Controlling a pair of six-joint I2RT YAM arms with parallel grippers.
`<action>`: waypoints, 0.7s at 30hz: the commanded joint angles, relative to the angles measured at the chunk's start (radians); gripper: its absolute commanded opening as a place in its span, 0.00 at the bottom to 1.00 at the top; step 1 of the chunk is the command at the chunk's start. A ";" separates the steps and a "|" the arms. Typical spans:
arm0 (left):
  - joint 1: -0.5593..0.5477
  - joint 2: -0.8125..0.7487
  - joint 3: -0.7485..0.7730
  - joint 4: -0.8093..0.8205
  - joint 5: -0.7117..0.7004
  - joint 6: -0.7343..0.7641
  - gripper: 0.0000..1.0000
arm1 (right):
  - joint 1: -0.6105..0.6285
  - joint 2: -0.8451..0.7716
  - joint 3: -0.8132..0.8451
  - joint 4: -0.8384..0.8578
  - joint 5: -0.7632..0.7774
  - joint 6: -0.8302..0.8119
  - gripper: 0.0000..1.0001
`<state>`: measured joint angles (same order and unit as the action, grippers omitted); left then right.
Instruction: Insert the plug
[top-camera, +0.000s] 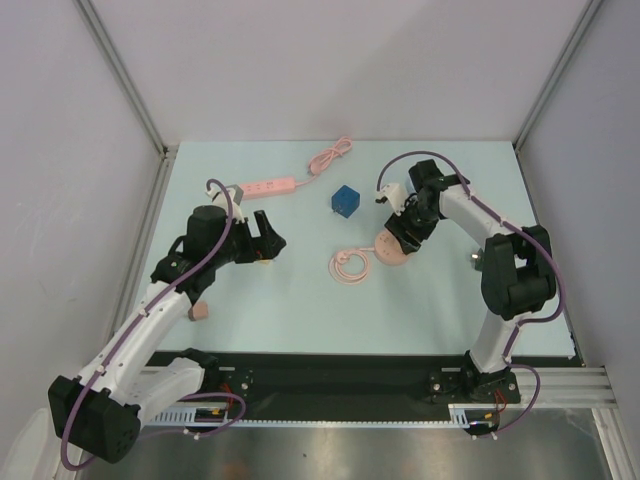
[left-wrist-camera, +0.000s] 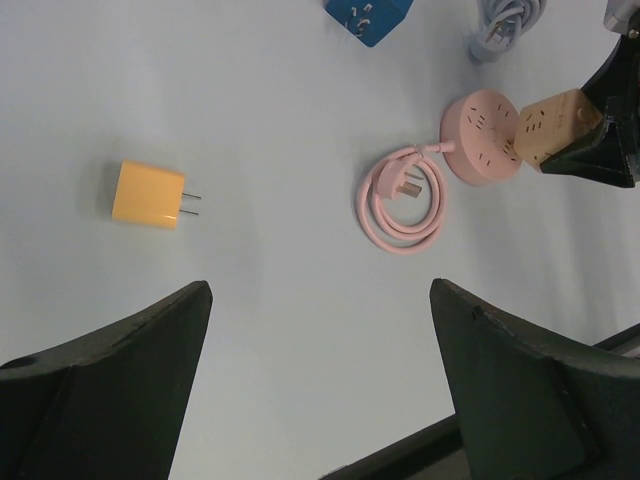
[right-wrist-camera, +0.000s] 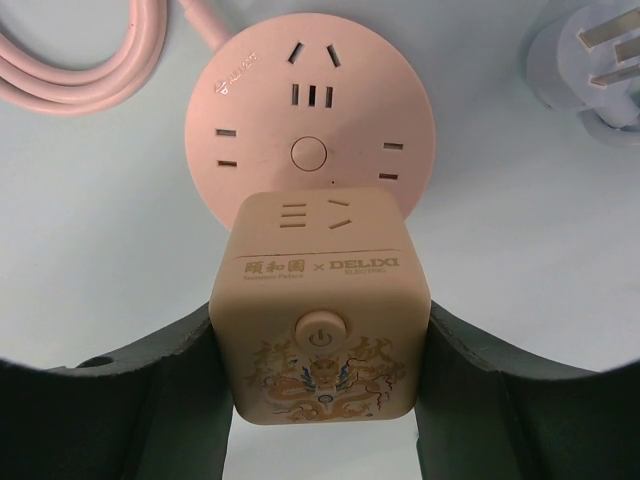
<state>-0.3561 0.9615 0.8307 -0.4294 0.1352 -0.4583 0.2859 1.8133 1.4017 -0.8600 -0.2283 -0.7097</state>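
My right gripper (right-wrist-camera: 320, 345) is shut on a tan cube adapter (right-wrist-camera: 320, 310) with a dragon print and a power button. The cube sits over the near edge of a round pink socket (right-wrist-camera: 310, 110); I cannot tell whether its prongs are in. In the top view the right gripper (top-camera: 405, 228) is over the round socket (top-camera: 392, 250) at centre right. The socket's pink cable (top-camera: 350, 265) lies coiled to its left. My left gripper (top-camera: 268, 233) is open and empty, above bare table (left-wrist-camera: 320, 290).
An orange charger (left-wrist-camera: 150, 195) lies left of the pink coil (left-wrist-camera: 402, 205). A blue cube (top-camera: 345, 200) stands behind the coil. A pink power strip (top-camera: 266, 188) lies at the back. A white plug (right-wrist-camera: 590, 60) lies beside the round socket. A small pink block (top-camera: 199, 312) lies front left.
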 joint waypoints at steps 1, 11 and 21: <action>0.012 -0.010 -0.004 0.031 0.012 0.017 0.96 | 0.018 -0.035 -0.010 -0.008 -0.028 0.001 0.00; 0.014 -0.013 -0.005 0.029 0.014 0.017 0.96 | 0.018 -0.060 0.051 -0.013 0.000 0.019 0.00; 0.014 -0.015 -0.008 0.035 0.021 0.015 0.96 | 0.016 -0.071 0.043 -0.014 -0.008 0.039 0.00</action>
<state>-0.3527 0.9615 0.8299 -0.4290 0.1394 -0.4587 0.2981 1.7866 1.4139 -0.8669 -0.2249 -0.6838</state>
